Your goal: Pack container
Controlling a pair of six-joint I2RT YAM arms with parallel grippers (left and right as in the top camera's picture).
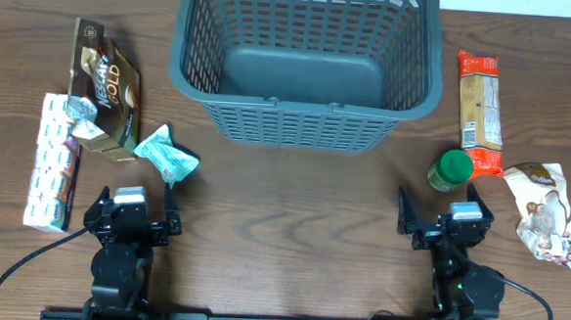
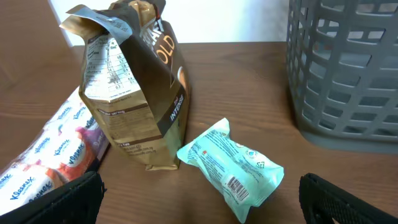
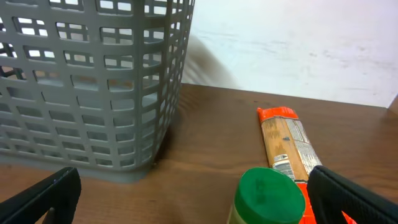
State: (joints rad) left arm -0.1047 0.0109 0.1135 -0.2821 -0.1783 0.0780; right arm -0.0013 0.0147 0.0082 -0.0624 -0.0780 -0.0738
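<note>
Basket [image 1: 297,126] sits upright at the far centre of the counter [image 1: 293,209], well apart from both claws. Left claw [image 1: 133,209] is released, jaws wide, resting low at the near left. Just beyond it lies a teal packet [image 1: 168,154], with a coffee bag [image 1: 108,87] and a snack pack [image 1: 53,163] further left. Right claw [image 1: 439,212] is likewise released at the near right. A green-lidded jar [image 1: 451,171] stands just ahead of it, touching a cracker pack [image 1: 480,111]. A pouch [image 1: 547,213] lies to the right.
</note>
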